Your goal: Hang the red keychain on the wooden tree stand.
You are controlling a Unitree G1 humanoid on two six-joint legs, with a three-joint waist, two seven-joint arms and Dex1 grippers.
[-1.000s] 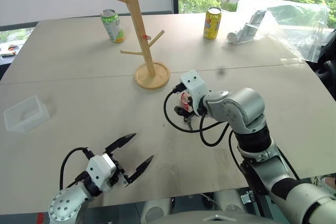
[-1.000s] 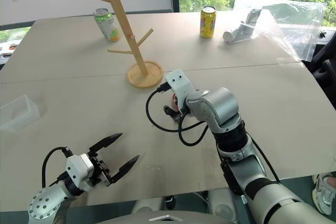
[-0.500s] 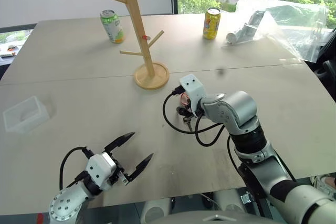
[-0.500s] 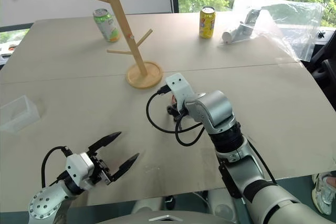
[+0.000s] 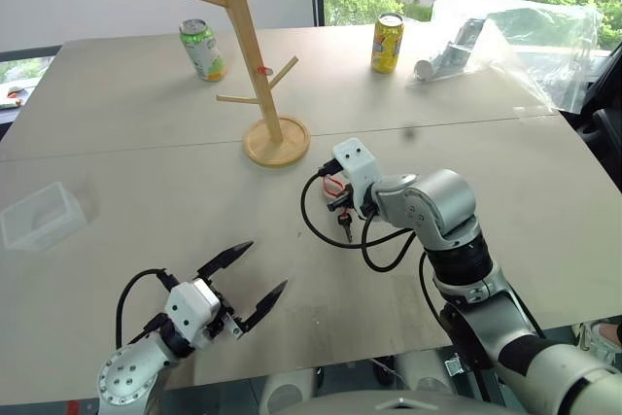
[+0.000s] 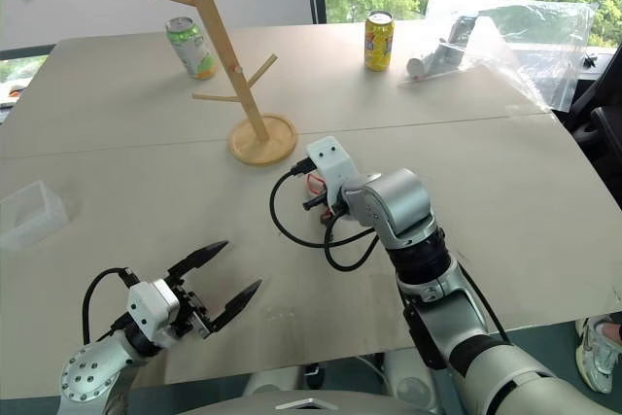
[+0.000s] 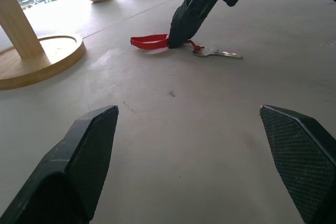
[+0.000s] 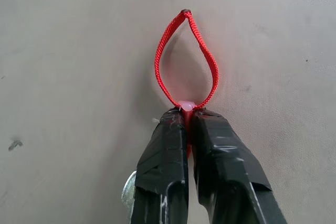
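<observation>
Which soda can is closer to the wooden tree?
The green can. It stands just left of the tree stand, near its pole. The yellow can stands farther off, to the right.

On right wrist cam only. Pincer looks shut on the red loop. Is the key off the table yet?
Observer: No. In the left wrist view the key of the red keychain lies flat on the table. The right pincer stands tip-down, shut on the loop's neck.
Operator: Where's the stand?
Observer: The wooden tree stand is upright, farther out on the table and to the robot's left of that pincer, apart from it.
Operator: Left arm in the way?
Observer: No. The left pincer is open and empty near the table's near edge, well short of the keychain.
</observation>
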